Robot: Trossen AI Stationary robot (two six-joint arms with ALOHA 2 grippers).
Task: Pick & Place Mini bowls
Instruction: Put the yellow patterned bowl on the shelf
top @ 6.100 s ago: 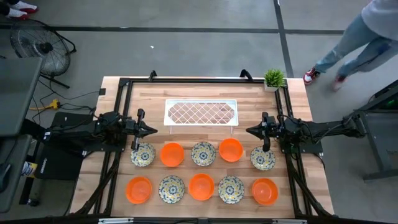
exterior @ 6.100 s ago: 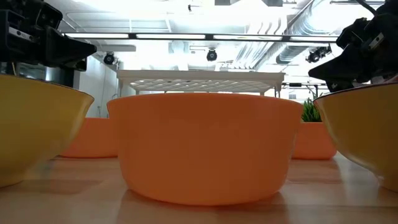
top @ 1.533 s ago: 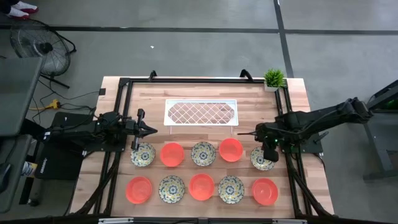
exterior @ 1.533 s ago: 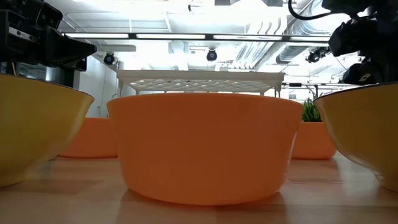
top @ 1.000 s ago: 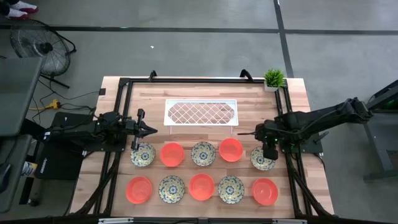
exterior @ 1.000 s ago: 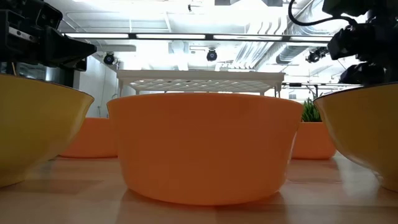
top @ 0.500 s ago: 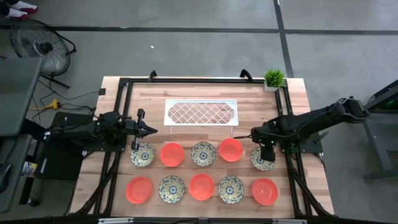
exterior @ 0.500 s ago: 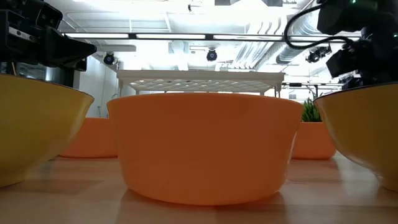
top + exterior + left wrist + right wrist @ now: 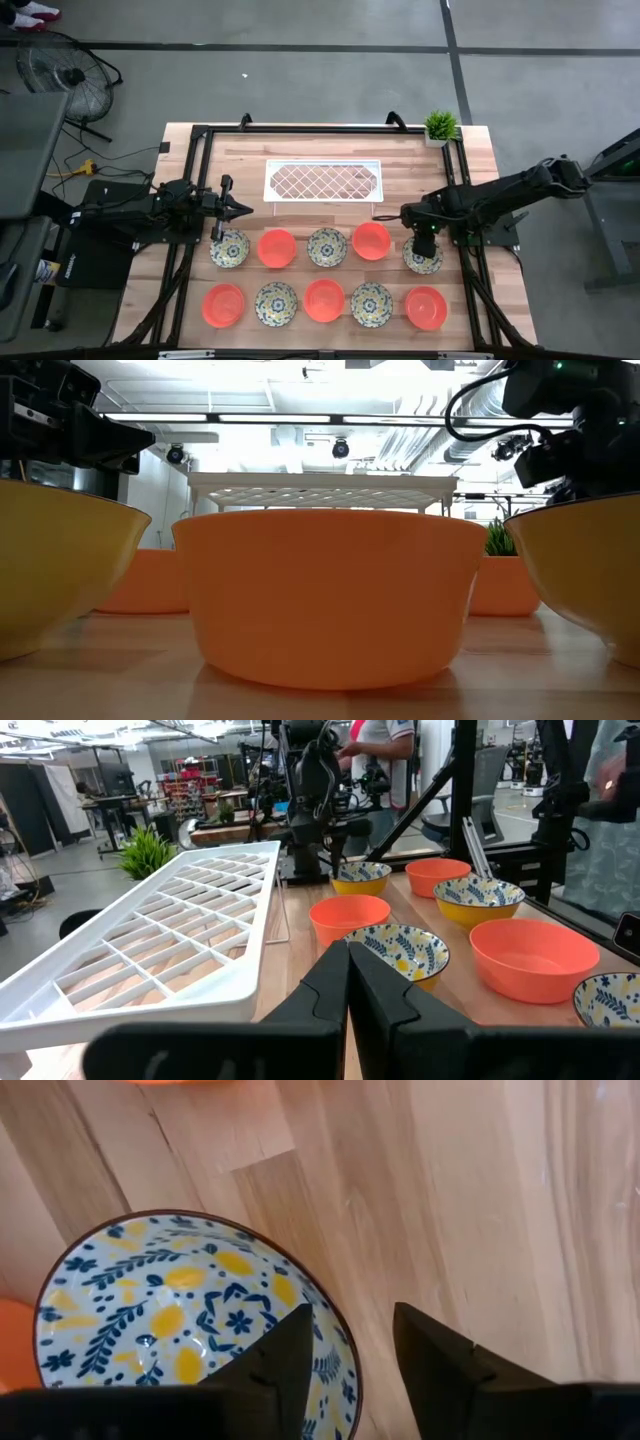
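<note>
High view: right gripper poised over the floral bowl at the right end of the back row, fingers parted and straddling that bowl's rim (one finger inside over the pattern, the other outside over bare wood, as seen from the right wrist). No contact with the rim clearly visible; bowl resting on the table. Just to the gripper's left, an orange bowl, then a floral one, an orange one and a floral one completing the back row. Nearer the front edge than the gripper, a second row of five: orange nearly straight in front of it, then floral, orange, floral, orange. Beyond the gripper and to its left, the white lattice tray, raised on legs. Left gripper well apart at the far left end of the back row, fingers pressed together on nothing, hovering near the leftmost floral bowl. Small potted plant at the back right corner, behind the right arm.
</note>
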